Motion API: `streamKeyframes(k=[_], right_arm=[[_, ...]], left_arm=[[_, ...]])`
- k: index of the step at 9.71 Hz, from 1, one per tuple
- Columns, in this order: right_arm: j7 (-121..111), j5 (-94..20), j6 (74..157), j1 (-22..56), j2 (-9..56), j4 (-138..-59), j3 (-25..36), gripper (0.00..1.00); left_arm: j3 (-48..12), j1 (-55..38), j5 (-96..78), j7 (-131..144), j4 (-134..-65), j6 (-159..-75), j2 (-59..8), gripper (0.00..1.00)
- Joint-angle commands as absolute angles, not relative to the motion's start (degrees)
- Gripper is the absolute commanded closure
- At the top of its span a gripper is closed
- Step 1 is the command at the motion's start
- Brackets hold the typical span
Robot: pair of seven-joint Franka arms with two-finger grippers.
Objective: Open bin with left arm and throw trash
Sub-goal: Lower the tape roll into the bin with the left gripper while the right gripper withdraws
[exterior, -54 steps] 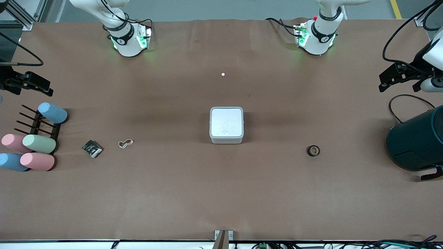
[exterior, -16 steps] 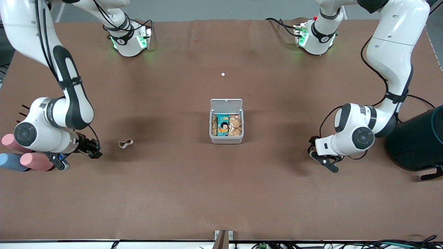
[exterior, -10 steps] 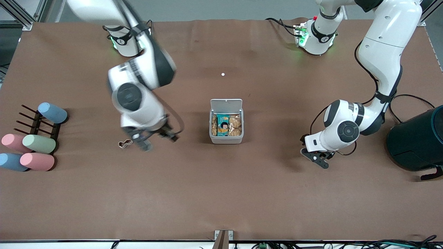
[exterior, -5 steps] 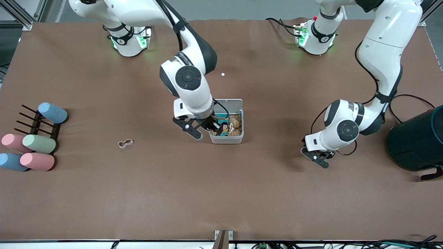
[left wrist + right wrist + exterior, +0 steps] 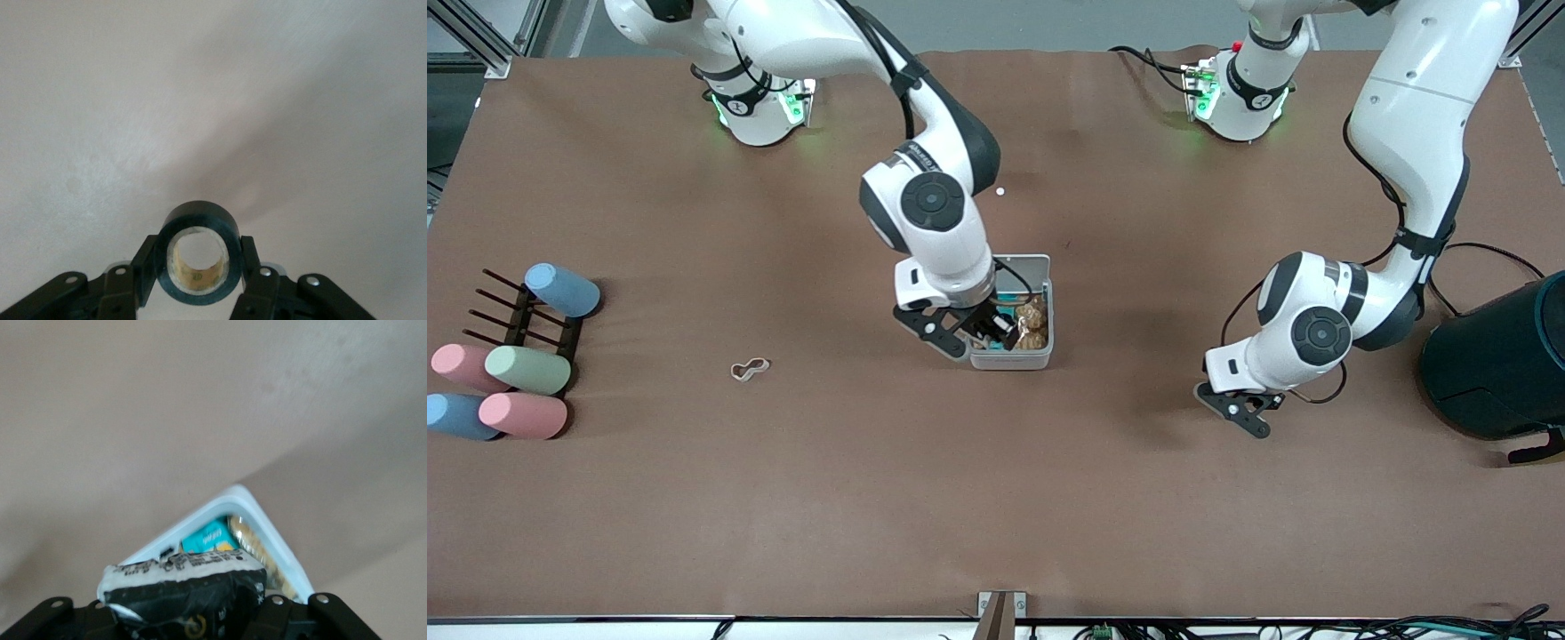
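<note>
The white bin (image 5: 1010, 360) stands mid-table with its lid (image 5: 1024, 264) swung up, open. My right gripper (image 5: 969, 331) is over the bin's edge at the right arm's end. It is shut on the crumpled black wrapper (image 5: 187, 587), which also shows in the front view (image 5: 989, 329). The right wrist view shows the bin's corner (image 5: 267, 520) just under the wrapper. My left gripper (image 5: 1240, 409) hangs low over bare table toward the left arm's end. It is shut on the black tape roll (image 5: 198, 252). The beige rubber band (image 5: 749, 368) lies on the table toward the right arm's end.
Snack packets (image 5: 1033, 324) lie inside the bin. A large dark teal container (image 5: 1503, 360) stands at the left arm's end. Pastel cylinders (image 5: 516, 364) lie on and beside a dark rack at the right arm's end. A tiny white dot (image 5: 1000, 191) lies nearer the bases.
My right gripper took the wrapper off the table, swung past the rubber band and now hangs over the bin's edge. My left gripper has come down and closed on the tape roll.
</note>
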State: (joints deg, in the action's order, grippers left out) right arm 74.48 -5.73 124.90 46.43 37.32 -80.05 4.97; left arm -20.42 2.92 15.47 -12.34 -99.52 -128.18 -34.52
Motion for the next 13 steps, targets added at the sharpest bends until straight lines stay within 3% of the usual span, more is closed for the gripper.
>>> streamKeyframes(k=[1, 2, 3, 6, 9, 13], right_arm=[[74.01, -6.86, 125.16, 48.25, 39.02, -79.01, 5.8, 0.51], [74.0, -6.77, 124.9, 48.34, 39.2, -79.1, 5.8, 0.44], [74.18, -6.42, 124.81, 49.73, 39.2, -79.28, 5.8, 0.28], [74.44, -6.33, 124.72, 49.31, 39.11, -79.28, 5.89, 0.01], [74.44, -6.5, 124.37, 48.7, 38.76, -79.28, 6.24, 0.01], [74.09, -7.29, 113.42, 38.0, 34.2, -78.92, 6.15, 0.02]], left_arm=[[-26.08, 2.64, 15.64, -2.95, -95.63, -121.75, -33.84, 1.0], [-29.15, 2.81, 15.73, 2.49, -95.36, -121.29, -33.84, 1.0], [-31.35, 2.38, 15.73, 7.86, -95.1, -121.29, -34.01, 1.0], [-35.24, -0.69, 15.73, 20.53, -93.26, -121.29, -35.33, 1.0], [-38.75, -1.23, 15.73, 27.31, -93.16, -121.29, -35.33, 1.0], [-40.61, -1.58, 15.73, 29.44, -92.37, -121.29, -35.33, 1.0]])
